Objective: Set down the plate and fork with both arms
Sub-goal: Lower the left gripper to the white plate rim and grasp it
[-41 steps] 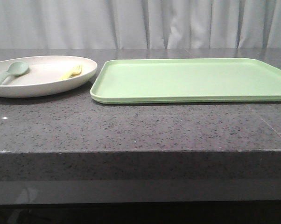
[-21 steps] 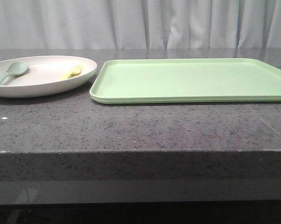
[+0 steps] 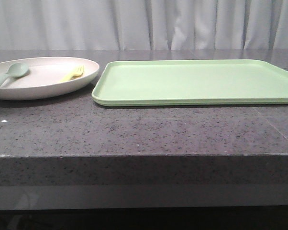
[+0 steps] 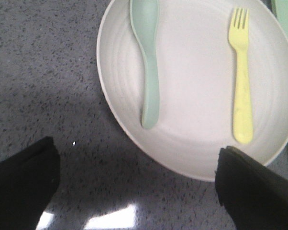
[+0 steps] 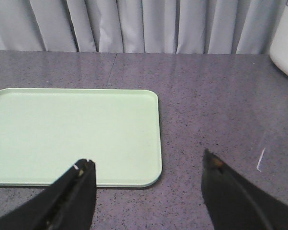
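The cream-white plate [image 3: 43, 81] sits at the table's left in the front view, with the pale-yellow fork [image 3: 73, 74] lying in it on its right side. In the left wrist view the plate [image 4: 192, 143] takes up the upper right of the frame and the fork [image 4: 242, 91] lies flat in it. My left gripper [image 4: 137, 155] is open and empty, hovering above the plate's near rim, one finger over the stone, the other at the rim. My right gripper [image 5: 149, 167] is open and empty above the near right corner of the green tray [image 5: 72, 134]. Neither gripper shows in the front view.
A grey-green spoon [image 3: 10, 74] lies in the plate's left side and also shows in the left wrist view [image 4: 149, 62]. The flat light-green tray [image 3: 196, 81] lies right of the plate. Dark speckled stone table [image 3: 144, 129]. Grey curtain behind. A white object [image 5: 285, 43] stands far right.
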### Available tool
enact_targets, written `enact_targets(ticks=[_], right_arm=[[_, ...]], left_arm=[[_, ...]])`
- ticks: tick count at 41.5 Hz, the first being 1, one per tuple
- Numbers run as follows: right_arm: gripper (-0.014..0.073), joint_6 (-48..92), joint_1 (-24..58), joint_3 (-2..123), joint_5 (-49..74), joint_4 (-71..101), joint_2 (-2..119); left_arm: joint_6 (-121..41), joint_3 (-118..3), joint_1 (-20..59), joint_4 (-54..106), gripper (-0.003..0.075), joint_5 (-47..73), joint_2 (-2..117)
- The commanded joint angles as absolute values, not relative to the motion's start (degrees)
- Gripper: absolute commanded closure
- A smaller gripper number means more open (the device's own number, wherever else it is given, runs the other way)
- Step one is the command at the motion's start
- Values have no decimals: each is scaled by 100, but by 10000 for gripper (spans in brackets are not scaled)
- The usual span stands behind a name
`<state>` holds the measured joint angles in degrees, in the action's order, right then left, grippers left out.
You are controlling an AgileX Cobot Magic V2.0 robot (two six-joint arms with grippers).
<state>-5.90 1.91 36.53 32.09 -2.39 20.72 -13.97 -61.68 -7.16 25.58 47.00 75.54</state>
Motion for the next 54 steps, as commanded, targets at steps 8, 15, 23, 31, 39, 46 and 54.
enact_targets(ticks=[8,15,23,31,39,46,54], right_arm=[[95,-549,203,3837,2806,-339,2162],[95,-549,203,3837,2806,-339,2162],[95,-549,203,3837,2806,-339,2162],[95,-549,203,3837,2806,-339,2162],[95,-549,203,3837,2806,-339,2162],[95,-549,203,3837,2806,-339,2162],[95,-549,203,3837,2806,-339,2162]], left_arm=[[-2808,-6400,-1322,4349,84,4057,8508],[-3335,-6400,-1312,4958,121,4040,8995],[-3907,-6400,-1312,5856,233,3972,9282],[-4022,-6400,-1312,6261,347,3834,9502],[-4035,-6413,-1302,6261,465,3782,9621],[-4035,-6413,-1302,6261,570,3757,9621],[-4035,-6457,-1302,6261,650,3926,9621]])
